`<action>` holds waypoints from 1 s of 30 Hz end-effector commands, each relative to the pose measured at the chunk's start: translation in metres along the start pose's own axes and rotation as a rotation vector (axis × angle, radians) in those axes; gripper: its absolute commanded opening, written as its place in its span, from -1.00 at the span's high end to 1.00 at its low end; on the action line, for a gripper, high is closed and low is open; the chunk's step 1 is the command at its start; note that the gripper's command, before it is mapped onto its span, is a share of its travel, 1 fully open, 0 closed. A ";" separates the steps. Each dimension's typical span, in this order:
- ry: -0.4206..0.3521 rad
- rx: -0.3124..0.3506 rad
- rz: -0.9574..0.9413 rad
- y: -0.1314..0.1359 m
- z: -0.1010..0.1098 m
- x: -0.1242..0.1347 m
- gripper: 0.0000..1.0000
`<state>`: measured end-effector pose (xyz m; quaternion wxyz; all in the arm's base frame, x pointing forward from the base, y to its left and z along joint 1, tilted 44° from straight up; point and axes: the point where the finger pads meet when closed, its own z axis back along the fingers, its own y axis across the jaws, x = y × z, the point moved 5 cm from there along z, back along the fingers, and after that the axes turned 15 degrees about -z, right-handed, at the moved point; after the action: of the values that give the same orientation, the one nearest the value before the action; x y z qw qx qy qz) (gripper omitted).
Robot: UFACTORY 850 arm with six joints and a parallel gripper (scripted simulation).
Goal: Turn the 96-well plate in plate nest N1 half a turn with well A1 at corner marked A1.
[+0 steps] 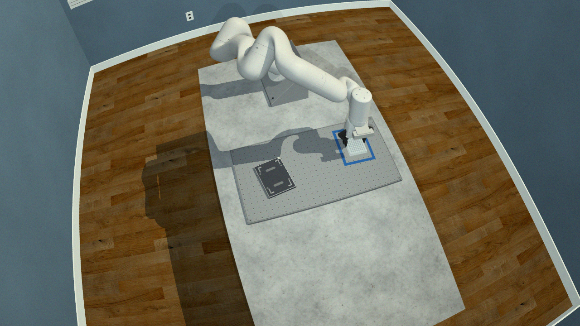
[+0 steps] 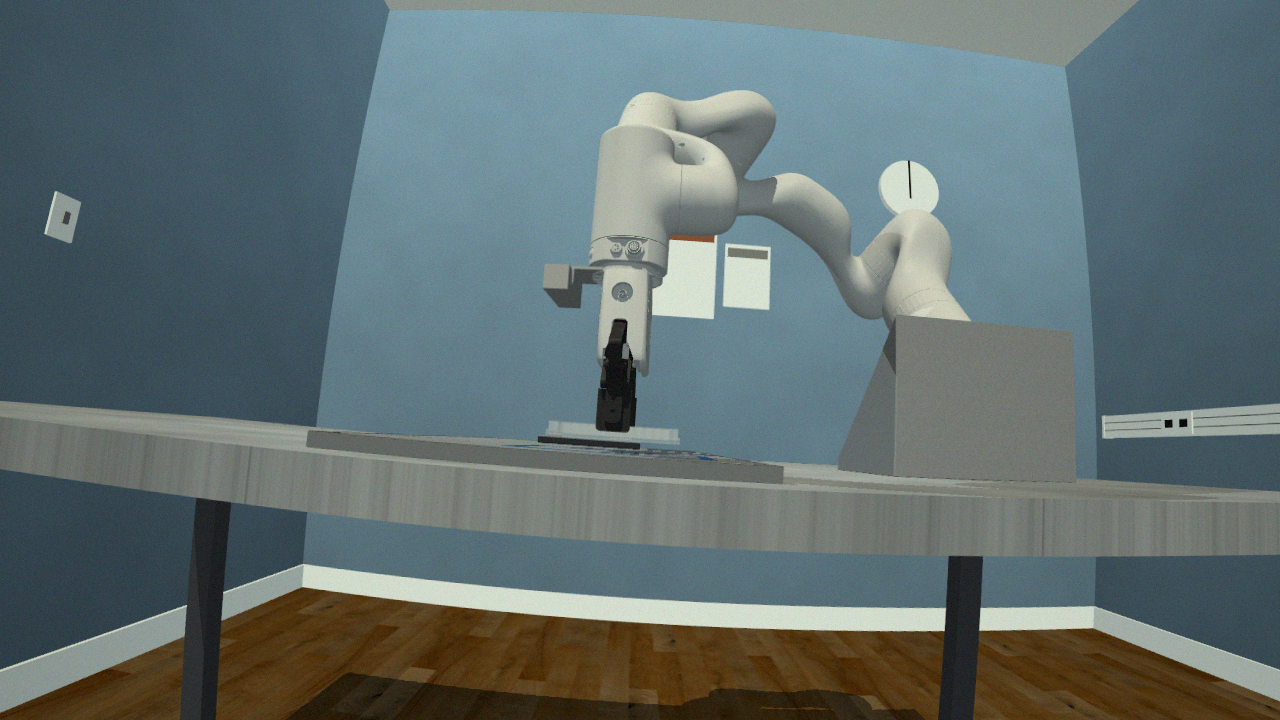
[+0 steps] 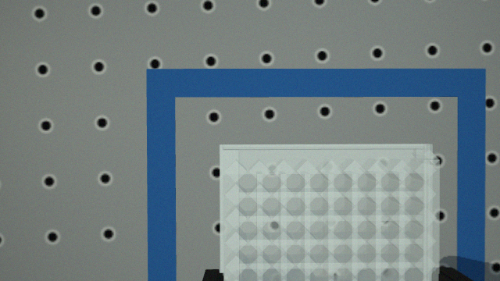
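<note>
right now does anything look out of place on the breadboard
Yes. The 96-well plate is not in its dark nest; the tool holds it low inside a blue-outlined square at the far side of the breadboard. The nest's locators frame nothing. The plate looks level and undamaged.

Grey perforated breadboard (image 1: 324, 190) lies on the mottled grey surface (image 1: 324, 263), w/ a blue square outline (image 1: 358, 161) marked near its far right corner. Surface stands on dark legs (image 2: 204, 608) over wood plank floor (image 1: 121, 162). Grey wedge-shaped pedestal (image 2: 984, 402) sits at the surface's far end. Blue walls all round, white skirting (image 2: 626, 608) at bottom. On walls: two white sheets (image 2: 746, 277), round white clock (image 2: 909, 186), light switch (image 2: 62, 216), outlet (image 1: 189, 15), white strip w/ two dark sockets (image 2: 1190, 420).
</note>
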<state>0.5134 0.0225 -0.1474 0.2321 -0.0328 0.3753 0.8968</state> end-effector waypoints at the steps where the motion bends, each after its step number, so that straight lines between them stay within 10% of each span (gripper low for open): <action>1: 0.001 -0.001 -0.001 0.000 0.001 -0.001 1.00; 30: 0.001 -0.001 0.000 0.000 -0.003 -0.001 1.00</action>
<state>0.5129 0.0199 -0.1501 0.2321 -0.0328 0.3754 0.8968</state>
